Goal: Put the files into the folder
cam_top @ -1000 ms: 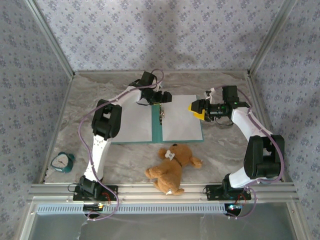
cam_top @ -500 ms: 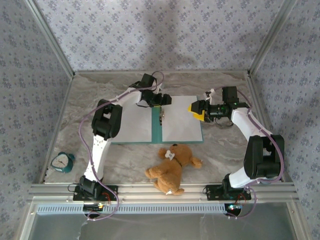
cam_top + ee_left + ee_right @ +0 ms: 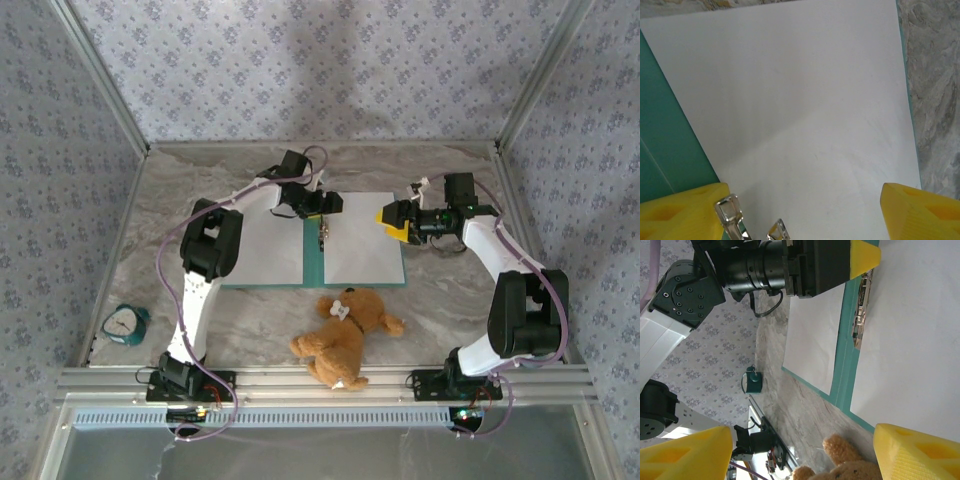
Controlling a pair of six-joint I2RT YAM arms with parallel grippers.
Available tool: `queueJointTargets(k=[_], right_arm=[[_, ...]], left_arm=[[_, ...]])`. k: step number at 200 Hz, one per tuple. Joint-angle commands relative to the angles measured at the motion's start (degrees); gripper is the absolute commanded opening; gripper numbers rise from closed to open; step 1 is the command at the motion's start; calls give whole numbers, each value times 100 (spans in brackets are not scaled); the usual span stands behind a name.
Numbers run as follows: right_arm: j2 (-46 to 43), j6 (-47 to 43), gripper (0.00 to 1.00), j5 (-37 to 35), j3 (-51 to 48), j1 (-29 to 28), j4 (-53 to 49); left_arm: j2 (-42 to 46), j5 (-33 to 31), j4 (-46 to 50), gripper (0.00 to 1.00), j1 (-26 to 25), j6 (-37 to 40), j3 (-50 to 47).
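The teal folder (image 3: 313, 262) lies open on the table, a white sheet on each half: one file (image 3: 262, 245) on the left, the other file (image 3: 362, 240) on the right. A metal clip (image 3: 322, 232) sits at the spine. My left gripper (image 3: 326, 203) hangs open over the spine's far end. In the left wrist view the gripper (image 3: 800, 215) looks down on the right sheet (image 3: 800, 100), with the clip (image 3: 730, 215) beside its left finger (image 3: 680, 210). My right gripper (image 3: 392, 222) stands open at the folder's right edge, holding nothing. In the right wrist view its gripper (image 3: 802, 455) faces the spine (image 3: 845, 365).
A brown teddy bear (image 3: 343, 336) lies just in front of the folder, near the table's front edge. A small green alarm clock (image 3: 125, 323) stands at the front left. Patterned walls close in the back and both sides.
My left gripper has shifted slightly nearer, over the clip's far end, with its jaws a touch narrower. The right arm, folder and sheets have not moved.
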State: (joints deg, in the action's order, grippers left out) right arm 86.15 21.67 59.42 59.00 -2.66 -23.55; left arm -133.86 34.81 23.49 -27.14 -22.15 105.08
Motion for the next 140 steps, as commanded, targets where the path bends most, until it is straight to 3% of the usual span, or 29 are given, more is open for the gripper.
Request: queueJointTargets(k=[1, 140], right_arm=[[-43, 54, 76, 150, -71, -16, -38], [-77, 95, 76, 138, -56, -39, -67]], left_arm=[[485, 278, -149, 78, -21, -39, -90], [1353, 658, -843, 78, -97, -331, -1182]])
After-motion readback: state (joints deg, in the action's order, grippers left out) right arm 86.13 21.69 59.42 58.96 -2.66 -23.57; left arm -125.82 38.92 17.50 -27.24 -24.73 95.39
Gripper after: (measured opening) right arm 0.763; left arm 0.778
